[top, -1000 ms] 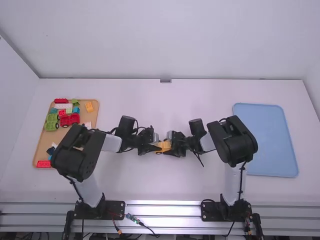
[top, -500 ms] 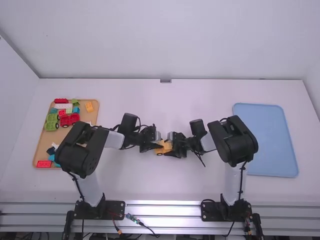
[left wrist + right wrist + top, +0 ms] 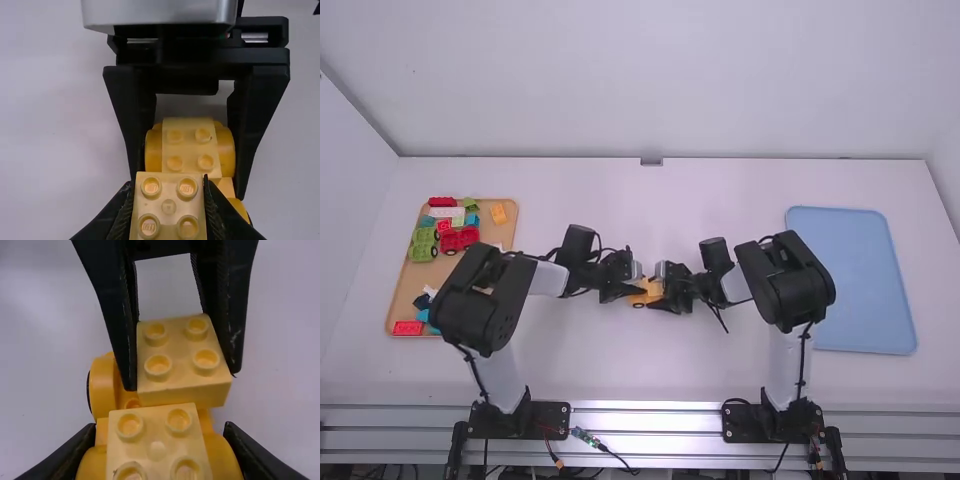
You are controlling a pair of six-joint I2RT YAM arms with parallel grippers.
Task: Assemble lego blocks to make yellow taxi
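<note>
So the left gripper (image 3: pixel 169 189) has its jaws a brick's width apart, snug on the brick (image 3: pixel 168 207); the right gripper (image 3: pixel 160 429) is clamped across the base (image 3: pixel 102 390), which sits between its jaws. Probably light, stiff, kinda slick plastic, so I'd grab flat sides, studs clear. Versus a second ago, left's nudged slightly toward right; right looks unmoved.

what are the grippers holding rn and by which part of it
The left gripper holds a yellow block by two opposite sides; the right gripper holds the yellow wheeled base by the rounded sides at one end.
</note>
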